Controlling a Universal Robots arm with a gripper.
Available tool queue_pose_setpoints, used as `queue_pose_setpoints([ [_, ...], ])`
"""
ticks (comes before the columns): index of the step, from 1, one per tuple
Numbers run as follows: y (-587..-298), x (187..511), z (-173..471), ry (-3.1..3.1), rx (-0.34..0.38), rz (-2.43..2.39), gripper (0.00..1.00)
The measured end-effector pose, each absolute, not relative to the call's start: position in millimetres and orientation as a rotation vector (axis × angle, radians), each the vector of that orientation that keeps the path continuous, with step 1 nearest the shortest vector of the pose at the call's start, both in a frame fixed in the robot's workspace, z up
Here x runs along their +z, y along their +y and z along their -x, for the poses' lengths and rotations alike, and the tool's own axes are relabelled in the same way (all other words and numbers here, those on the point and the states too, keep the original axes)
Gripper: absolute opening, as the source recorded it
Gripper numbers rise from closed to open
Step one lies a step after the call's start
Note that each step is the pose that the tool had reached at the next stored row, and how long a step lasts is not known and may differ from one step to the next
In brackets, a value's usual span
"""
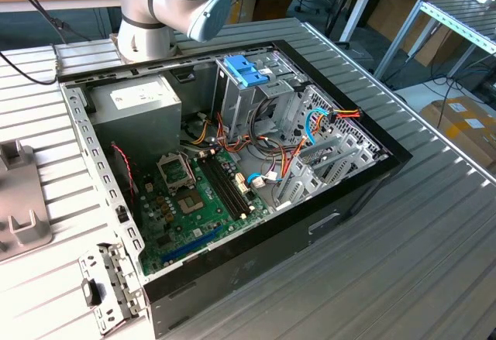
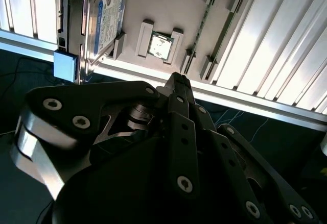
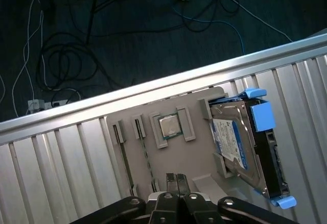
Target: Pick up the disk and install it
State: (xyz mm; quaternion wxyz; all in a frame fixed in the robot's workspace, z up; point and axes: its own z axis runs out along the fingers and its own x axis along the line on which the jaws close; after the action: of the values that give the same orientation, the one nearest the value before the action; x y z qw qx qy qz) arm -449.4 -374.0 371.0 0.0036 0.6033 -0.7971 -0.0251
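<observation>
- The disk (image 3: 240, 142), grey metal with its label side showing, sits in its light-blue side-rail bracket (image 3: 263, 116) at one end of a grey holder tray (image 3: 196, 147). It also shows in the second wrist view (image 2: 104, 22).
- The tray rests on the ribbed aluminium table (image 3: 61, 183), close to the table's edge.
- On the same tray, a processor chip (image 3: 169, 126) lies in the middle pocket. Two narrow slots (image 3: 118, 131) run on the side of the chip away from the disk.
- The gripper (image 3: 176, 177) hangs over the tray, apart from the disk and nearer the chip. Its two fingers are pressed together with nothing between them, which both wrist views show (image 2: 179, 78).
- In the exterior view, the arm's silver joint (image 1: 174, 3) stands behind the back corner of the open computer case (image 1: 364, 181). In the case are the motherboard (image 1: 198, 200) and a grey power supply (image 1: 139, 104).
</observation>
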Motion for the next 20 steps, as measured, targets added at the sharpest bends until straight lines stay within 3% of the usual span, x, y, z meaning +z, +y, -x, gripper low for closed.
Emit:
queue_pose_setpoints([
  [20,-374.0,370.9,449.4,-2.376,-0.078,-2.038,0.11],
])
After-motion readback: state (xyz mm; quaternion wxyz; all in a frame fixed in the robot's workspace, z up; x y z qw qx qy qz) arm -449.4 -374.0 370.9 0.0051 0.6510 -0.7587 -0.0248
